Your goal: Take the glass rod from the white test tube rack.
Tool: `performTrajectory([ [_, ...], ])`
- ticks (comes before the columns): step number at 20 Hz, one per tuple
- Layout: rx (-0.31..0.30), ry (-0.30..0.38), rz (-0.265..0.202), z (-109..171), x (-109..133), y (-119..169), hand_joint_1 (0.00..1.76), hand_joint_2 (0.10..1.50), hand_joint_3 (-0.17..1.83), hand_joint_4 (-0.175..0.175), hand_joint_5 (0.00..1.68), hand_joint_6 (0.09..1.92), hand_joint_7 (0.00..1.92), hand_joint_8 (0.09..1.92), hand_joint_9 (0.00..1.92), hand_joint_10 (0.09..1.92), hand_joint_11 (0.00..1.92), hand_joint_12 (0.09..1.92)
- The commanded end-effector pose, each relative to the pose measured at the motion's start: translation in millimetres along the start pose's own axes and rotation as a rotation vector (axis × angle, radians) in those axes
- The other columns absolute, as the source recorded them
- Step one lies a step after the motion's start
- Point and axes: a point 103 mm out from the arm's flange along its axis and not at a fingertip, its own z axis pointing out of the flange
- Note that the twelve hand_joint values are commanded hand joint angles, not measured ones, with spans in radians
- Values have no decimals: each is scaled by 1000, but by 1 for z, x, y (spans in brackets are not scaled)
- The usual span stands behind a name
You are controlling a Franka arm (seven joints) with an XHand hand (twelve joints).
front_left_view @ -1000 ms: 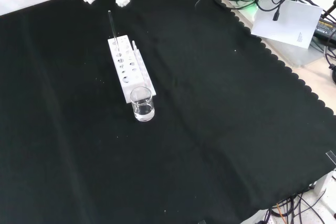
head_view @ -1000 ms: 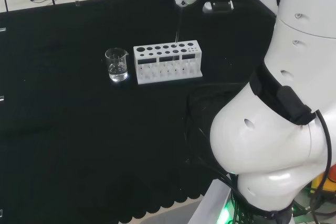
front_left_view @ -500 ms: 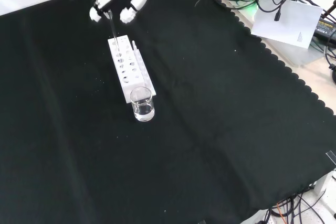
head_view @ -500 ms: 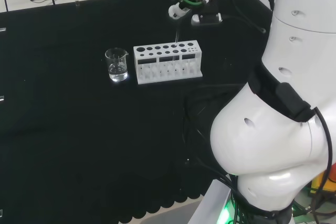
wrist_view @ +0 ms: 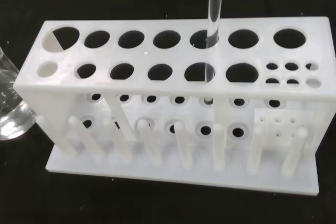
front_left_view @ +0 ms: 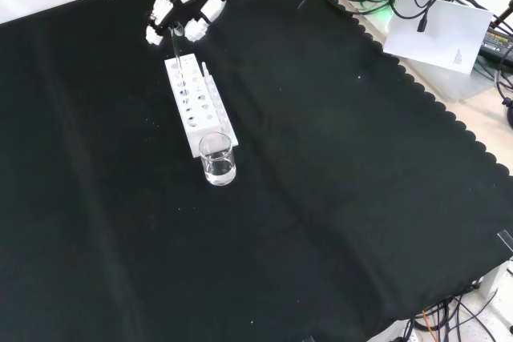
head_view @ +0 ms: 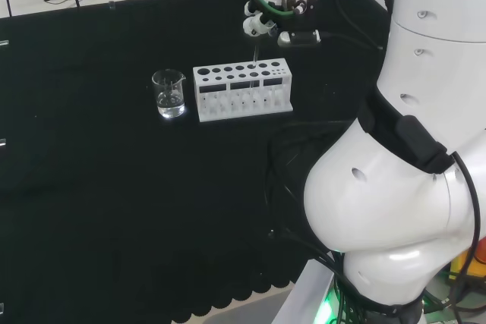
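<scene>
**labrat42:** Hand (front_left_view: 183,7) is over the glass rod (wrist_view: 214,19), which stands upright in the white test tube rack (wrist_view: 173,103) near the cloth's far edge in the front view. Fingers closed? Can't tell.

**pipette_pete:** Probably slick, stiff, brittle (thin glass). I'd pinch near the top and lift straight up.

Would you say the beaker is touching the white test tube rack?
Apart. In the head view, black cloth shows between the beaker and the white test tube rack.
</scene>
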Motion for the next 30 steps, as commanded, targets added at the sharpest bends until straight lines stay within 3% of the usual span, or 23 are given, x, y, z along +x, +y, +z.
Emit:
performTrajectory([
  [1, -40, -17, -28, -4, 3, 3, 812, 1359, -175, -175, 409, 357, 654, 984, 1076, 971, 882, 1211],
  [5, -108, 10, -62, -11, 20, 10, 1118, 1322, -175, -175, 491, 914, 782, 1167, 1247, 1124, 1305, 912],
  [7, -140, 21, -64, -14, 27, 14, 1190, 1285, -101, -175, 591, 1170, 850, 1339, 1309, 1159, 1345, 814],
  [8, -152, 27, -64, -16, 28, 14, 1207, 1268, -76, -175, 633, 1202, 872, 1377, 1328, 1170, 1343, 790],
  [10, -192, 15, -66, -19, 32, 15, 1236, 1231, -73, -175, 749, 1109, 920, 1374, 1357, 1186, 1348, 768],
  [14, -248, -54, -47, -31, 33, 8, 1287, 1162, -167, -175, 1070, 618, 1071, 1181, 1434, 1109, 1462, 724],
  [19, -286, -68, -12, -64, 30, -4, 1306, 1122, -175, -175, 1245, 289, 1136, 1086, 1494, 996, 1570, 627],
  [23, -279, -78, 3, -94, 27, -20, 1309, 1114, -175, -175, 1307, 160, 1147, 1070, 1524, 947, 1613, 581],
  [30, -266, -103, -7, -131, 42, -46, 1310, 1110, -175, -175, 1326, 125, 1154, 1060, 1539, 935, 1635, 570],
])
